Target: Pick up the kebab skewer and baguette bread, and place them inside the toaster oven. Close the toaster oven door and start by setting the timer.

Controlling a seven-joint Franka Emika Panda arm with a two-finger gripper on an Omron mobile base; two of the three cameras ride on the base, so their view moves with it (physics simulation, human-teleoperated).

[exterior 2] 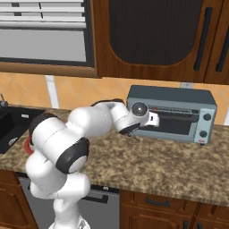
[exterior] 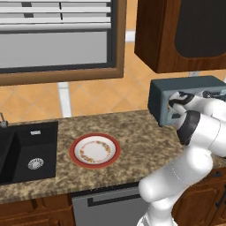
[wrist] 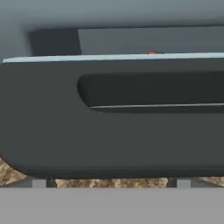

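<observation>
The toaster oven [exterior 2: 172, 114] stands on the speckled stone bench [exterior 2: 156, 163], at about 2 o'clock in the right base view, under the dark wooden cabinet [exterior 2: 156, 38]. Its door [exterior 2: 176, 120] is slightly open and tilts forward at the top; a wire rack shows behind the dark glass. The pincer [exterior 2: 154, 119] is at the left end of the door, close to its upper edge. Its fingers stand wide apart and hold nothing. In the hand view the dark door [wrist: 109, 127] is very near, with a small red spot [wrist: 151, 52] just above its pale top edge; what this spot is I cannot tell. In the left base view a red-rimmed plate [exterior: 95, 150] lies on the bench at about 7 o'clock from the oven, well apart from it, beside the black sink [exterior: 28, 152]. The plate carries no food.
</observation>
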